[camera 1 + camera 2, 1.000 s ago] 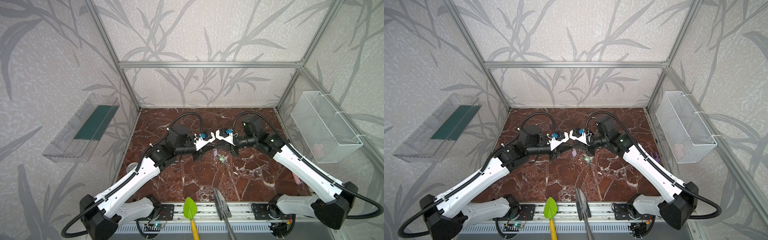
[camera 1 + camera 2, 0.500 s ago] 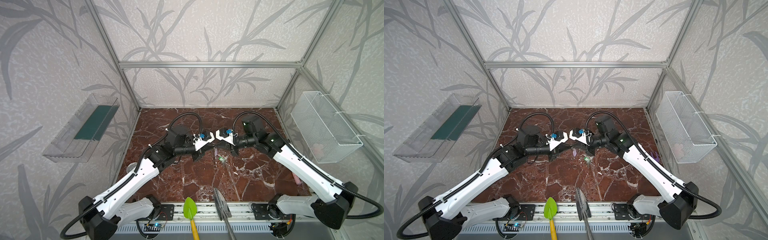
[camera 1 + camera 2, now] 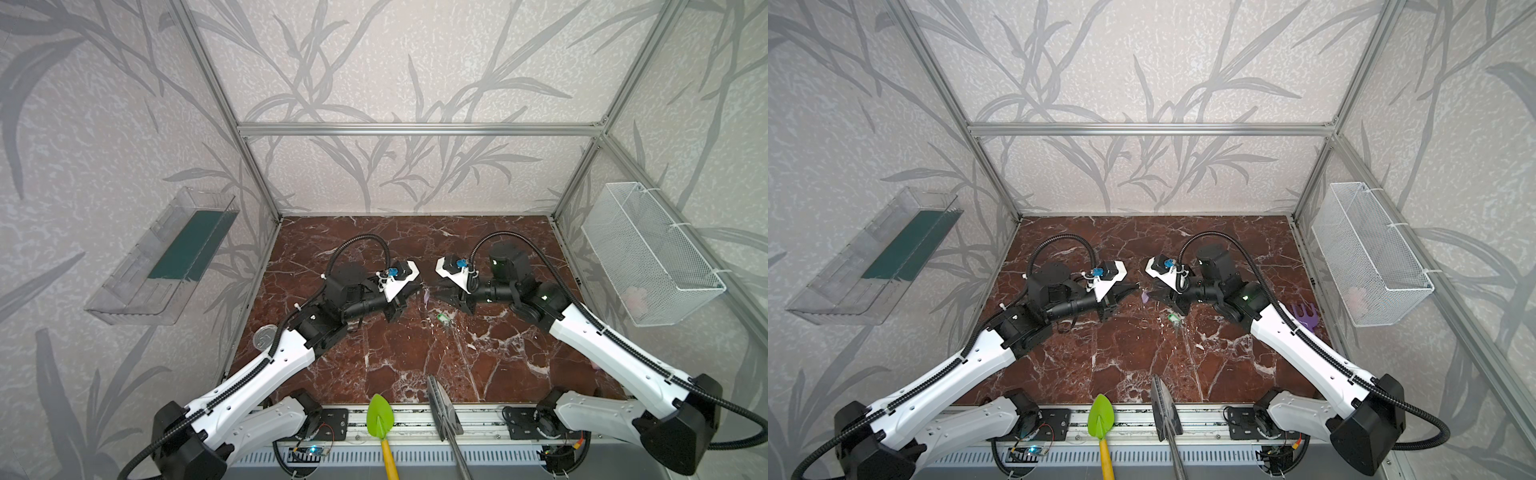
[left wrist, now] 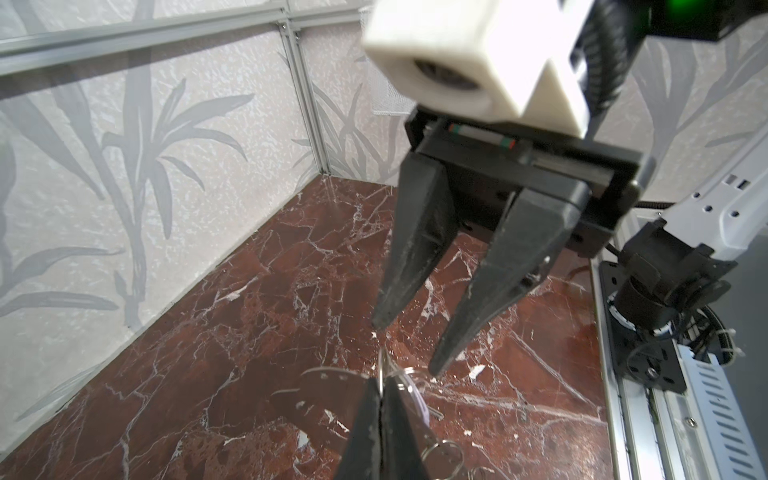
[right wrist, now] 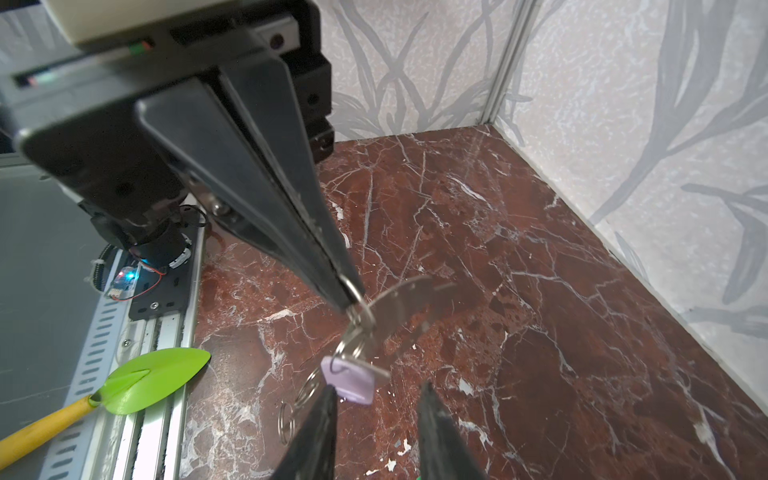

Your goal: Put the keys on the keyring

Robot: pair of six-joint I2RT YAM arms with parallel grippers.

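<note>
Keyring [image 5: 399, 307] hanging in air mid-table, pinched in closed left gripper [image 5: 347, 297]. Lilac key [image 5: 351, 380] dangling on it. Right gripper [image 5: 374, 419] part open, empty. Green key [image 3: 442, 318] on table. Light, thin, slippery, swingy; grab by plastic head.

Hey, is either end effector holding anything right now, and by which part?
The left end effector is shut on the keyring's thin metal ring, with the lilac key hanging below it. The right end effector is open, holding nothing.

The two grippers face each other above mid-table, left gripper [image 3: 417, 286] left, right gripper [image 3: 436, 291] right, keyring [image 5: 399, 311] between them. A key [image 3: 443, 319] lies on the table [image 3: 374, 353] below.
</note>
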